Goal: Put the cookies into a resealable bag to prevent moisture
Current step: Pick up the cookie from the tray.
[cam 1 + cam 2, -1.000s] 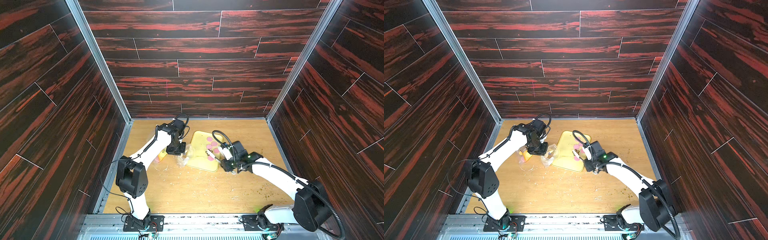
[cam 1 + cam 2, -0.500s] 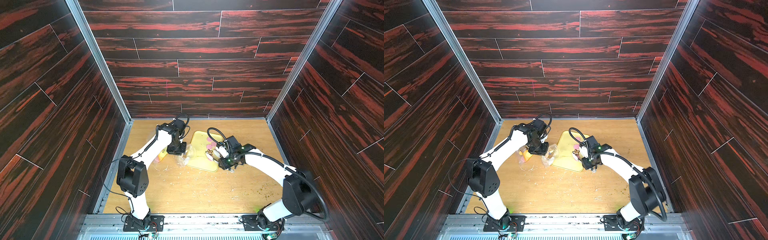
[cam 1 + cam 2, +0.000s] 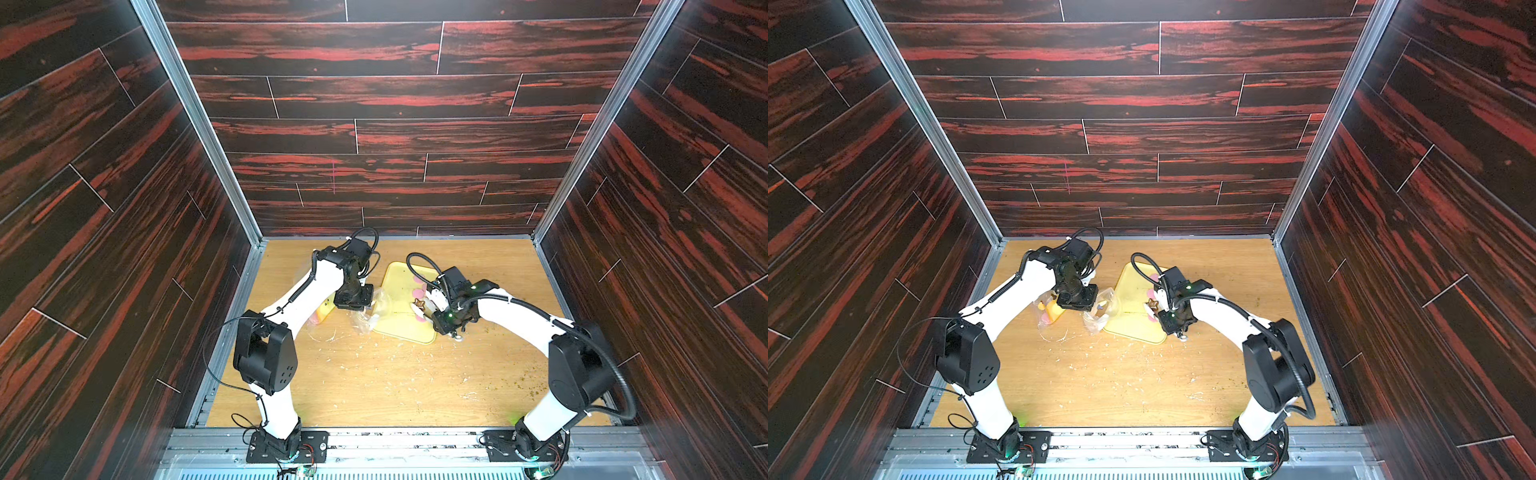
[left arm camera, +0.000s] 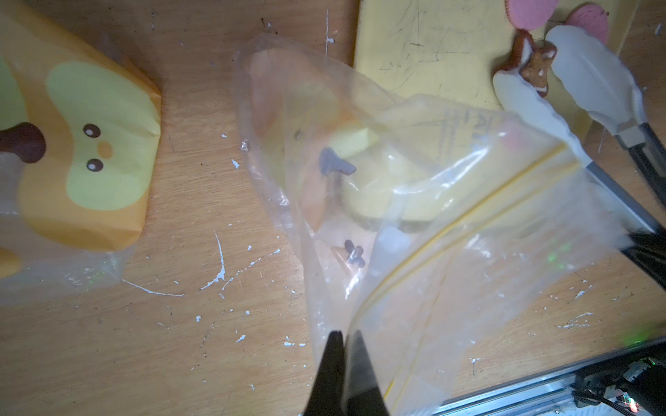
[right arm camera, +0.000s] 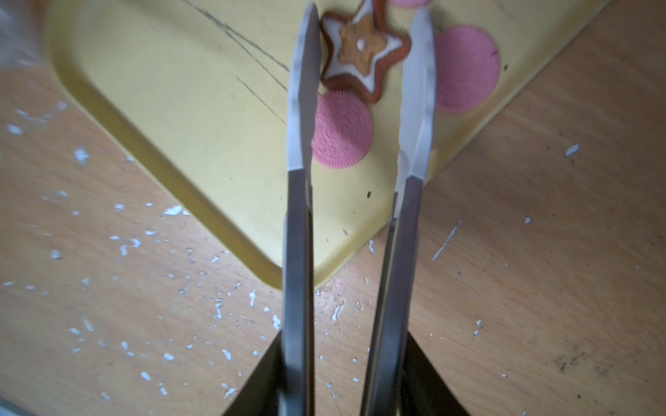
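Wooden table (image 3: 374, 382), both arms elbowed inward, left gripper (image 4: 342, 360) pressed together on clear resealable bag (image 4: 432, 216) rim, right gripper (image 5: 346, 389) clasping tongs (image 5: 295, 216), white tips partly spread, touching star cookie (image 5: 364, 50) over yellow tray (image 5: 180, 108), pink cookies (image 5: 342, 133) beside.

Brown white-iced star cookie (image 5: 364, 50) overlaps pink round cookies (image 5: 340, 131) on yellow tray (image 5: 180, 108), beside the open clear bag (image 4: 414, 223).

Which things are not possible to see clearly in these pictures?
- Number of pink cookies: both top views, right arm covers part of the tray; right wrist view, cut by the edge.
- Resealable bag contents: left wrist view, blurred behind creased plastic.
- Left fingers: both top views, hidden under the wrist.
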`<state>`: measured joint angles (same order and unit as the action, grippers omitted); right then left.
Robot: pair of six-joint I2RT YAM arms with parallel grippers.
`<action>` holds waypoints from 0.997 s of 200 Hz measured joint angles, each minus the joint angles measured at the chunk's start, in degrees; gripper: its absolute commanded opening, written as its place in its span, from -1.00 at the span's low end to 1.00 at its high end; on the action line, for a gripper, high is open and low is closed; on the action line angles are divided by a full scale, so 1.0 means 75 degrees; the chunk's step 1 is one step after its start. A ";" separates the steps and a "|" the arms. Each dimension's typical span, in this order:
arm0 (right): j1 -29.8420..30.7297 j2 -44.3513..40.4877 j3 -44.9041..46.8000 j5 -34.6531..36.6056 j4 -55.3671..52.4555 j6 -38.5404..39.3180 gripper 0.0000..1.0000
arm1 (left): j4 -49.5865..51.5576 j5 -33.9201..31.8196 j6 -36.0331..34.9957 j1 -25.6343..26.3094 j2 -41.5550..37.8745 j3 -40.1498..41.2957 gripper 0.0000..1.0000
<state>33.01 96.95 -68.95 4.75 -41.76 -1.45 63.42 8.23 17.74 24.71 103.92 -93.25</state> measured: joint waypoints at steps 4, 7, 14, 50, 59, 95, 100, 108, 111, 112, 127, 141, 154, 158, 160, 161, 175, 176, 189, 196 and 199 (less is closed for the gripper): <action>0.0009 0.0023 -0.0003 0.0032 -0.0017 0.0000 -0.08 | 0.0000 0.0003 0.0000 0.0000 0.0000 0.0000 -1.00; 0.0015 0.0038 -0.0009 0.0052 -0.0038 0.0000 -0.09 | -0.0003 0.0006 0.0000 0.0000 0.0000 0.0000 -1.00; 0.0029 0.0064 -0.0015 0.0090 -0.0067 -0.0003 -0.13 | 0.0000 0.0017 0.0000 0.0000 0.0000 0.0000 -1.00; 0.0061 0.0076 -0.0157 0.0315 -0.0143 -0.0032 -0.24 | 0.0000 0.0041 0.0000 0.0000 0.0017 0.0000 -1.00; 0.0061 0.0076 -0.0172 0.0338 -0.0140 -0.0038 -0.25 | 0.0000 0.0047 0.0000 0.0000 0.0032 0.0000 -1.00; 0.0061 0.0035 -0.0172 0.0405 -0.0128 -0.0061 -0.27 | 0.0000 0.0050 0.0000 0.0000 0.0099 -0.0006 -1.00; 0.0061 0.0012 -0.0169 0.0405 -0.0119 -0.0064 -0.27 | 0.0000 0.0050 0.0000 0.0000 0.0114 -0.0017 -1.00; 0.0061 -0.0041 -0.0146 0.0402 -0.0087 -0.0064 -0.28 | 0.0000 0.0052 0.0000 0.0000 0.0143 -0.0050 -1.00; 0.0061 -0.0070 -0.0134 0.0402 -0.0076 -0.0064 -0.28 | -0.0003 0.0055 -0.0003 0.0000 0.0152 -0.0064 -1.00; 0.0061 -0.0087 -0.0125 0.0402 -0.0073 -0.0064 -0.28 | -0.0003 0.0055 -0.0003 0.0000 0.0157 -0.0070 -1.00; 0.0058 -0.0306 -0.0050 0.0382 -0.0050 -0.0064 -0.28 | -0.0003 0.0076 -0.0009 0.0000 0.0204 -0.0149 -1.00; 0.0050 -0.0621 0.0061 0.0303 -0.0003 -0.0064 -0.29 | 0.0000 0.0099 -0.0029 0.0000 0.0236 -0.0216 -1.00; 0.0044 -0.0982 0.0160 0.0149 0.0047 -0.0067 -0.29 | 0.0000 0.0125 -0.0052 0.0000 0.0297 -0.0297 -1.00; 0.0041 -0.1087 0.0181 0.0085 0.0067 -0.0067 -0.30 | -0.0003 0.0134 -0.0052 0.0000 0.0312 -0.0321 -1.00; 0.0041 -0.1148 0.0198 0.0050 0.0087 -0.0067 -0.30 | 0.0000 0.0143 -0.0055 0.0000 0.0332 -0.0338 -1.00; 0.0041 -0.1169 0.0204 0.0038 0.0093 -0.0067 -0.30 | 0.0000 0.0146 -0.0055 0.0000 0.0344 -0.0350 -1.00; 0.0038 -0.1582 0.0274 -0.0289 0.0192 -0.0067 -0.30 | -0.0003 0.0172 -0.0058 0.0000 0.0460 -0.0458 -1.00; 0.0038 -0.1600 0.0277 -0.0309 0.0198 -0.0067 -0.30 | -0.0003 0.0172 -0.0058 0.0000 0.0463 -0.0463 -1.00; 0.0038 -0.1973 0.0358 -0.0702 0.0344 -0.0070 -0.30 | -0.0003 0.0192 -0.0061 0.0000 0.0600 -0.0551 -1.00; 0.0038 -0.2200 0.0423 -0.0988 0.0425 -0.0073 -0.30 | -0.0006 0.0201 -0.0067 0.0000 0.0656 -0.0589 -1.00; 0.0041 -0.2288 0.0446 -0.1113 0.0452 -0.0073 -0.30 | -0.0006 0.0201 -0.0070 -0.0003 0.0685 -0.0600 -1.00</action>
<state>33.32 79.79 -65.60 -3.60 -38.37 -2.00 63.37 9.74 17.21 24.69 109.06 -97.76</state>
